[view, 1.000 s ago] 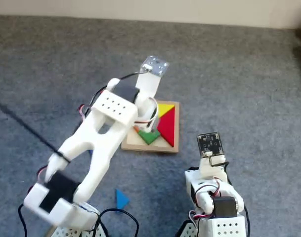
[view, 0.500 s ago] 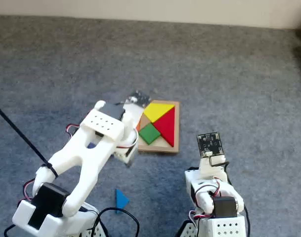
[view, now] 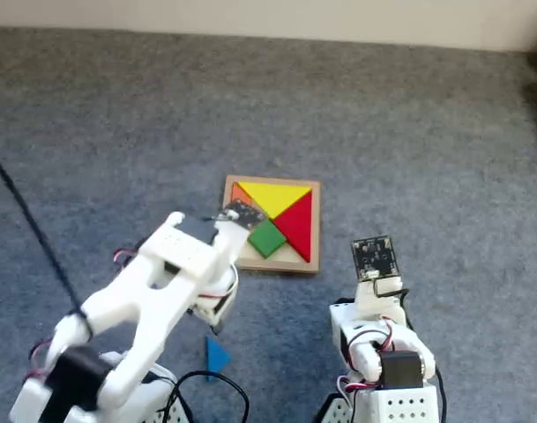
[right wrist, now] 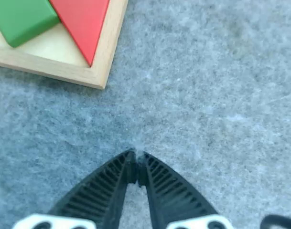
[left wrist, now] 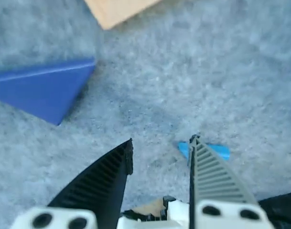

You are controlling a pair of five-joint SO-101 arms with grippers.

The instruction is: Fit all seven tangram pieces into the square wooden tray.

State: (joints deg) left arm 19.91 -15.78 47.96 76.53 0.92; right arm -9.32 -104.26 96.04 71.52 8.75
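Left gripper [left wrist: 162, 141] spread and empty.
We are judging the blue triangle [left wrist: 40, 88] light, stiff, flat: pinching across its edges.

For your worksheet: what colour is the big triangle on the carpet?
Blue; the big triangle shows best in the left wrist view.

Both arms are glossy white plastic with black servo blocks. The left arm [view: 153, 295] shows red wires at a joint and a thin black cable [view: 39, 238] beside it. The right arm [view: 383, 352] carries a small black circuit board [view: 375, 256] and a dotted base. The left gripper [left wrist: 162, 139] and right gripper [right wrist: 135, 153] are alike, with black, ribbed, tapering fingers on white mounts with dark screw holes.
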